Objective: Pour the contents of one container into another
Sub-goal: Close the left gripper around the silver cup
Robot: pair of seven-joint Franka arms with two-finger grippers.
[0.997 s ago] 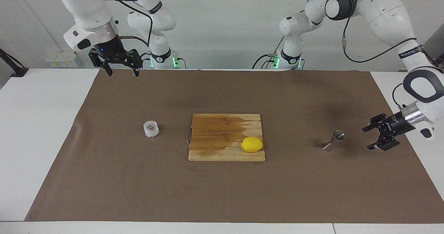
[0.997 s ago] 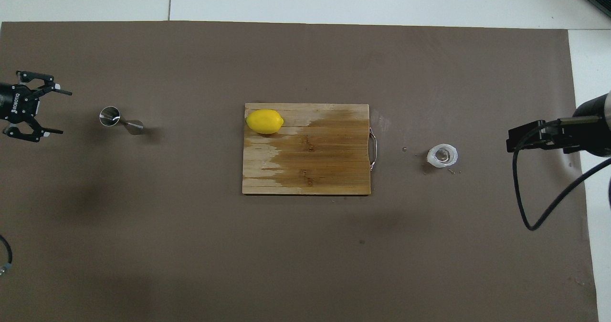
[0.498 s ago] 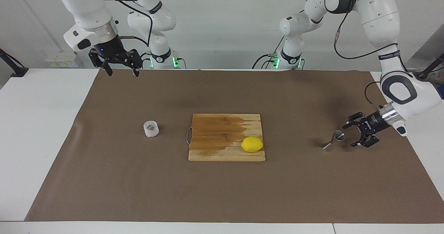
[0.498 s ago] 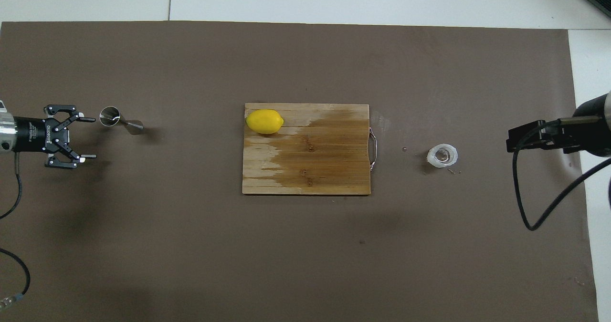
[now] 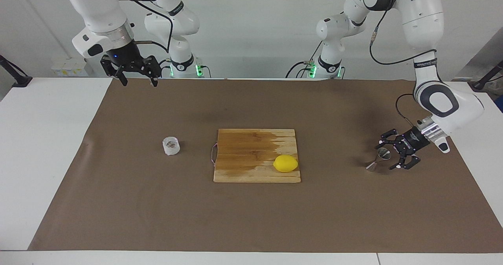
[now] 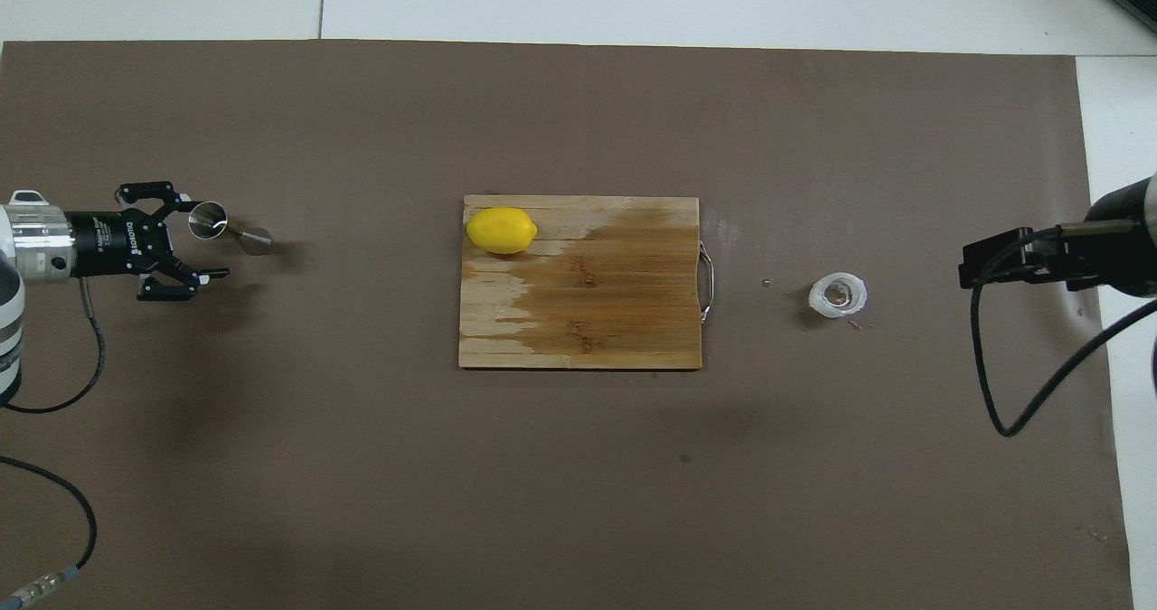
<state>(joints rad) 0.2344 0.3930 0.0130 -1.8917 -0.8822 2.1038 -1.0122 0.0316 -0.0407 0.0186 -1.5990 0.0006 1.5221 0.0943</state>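
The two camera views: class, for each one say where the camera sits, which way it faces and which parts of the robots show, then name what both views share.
Facing view: high across the table, looking at the robots; both arms show, left gripper open at the jigger, right gripper waiting, open, over the mat's edge.
Overhead view: high above the robots' end, looking steeply down; left gripper and the right arm's wrist show.
Shared: jigger, plastic cup, cutting board, lemon.
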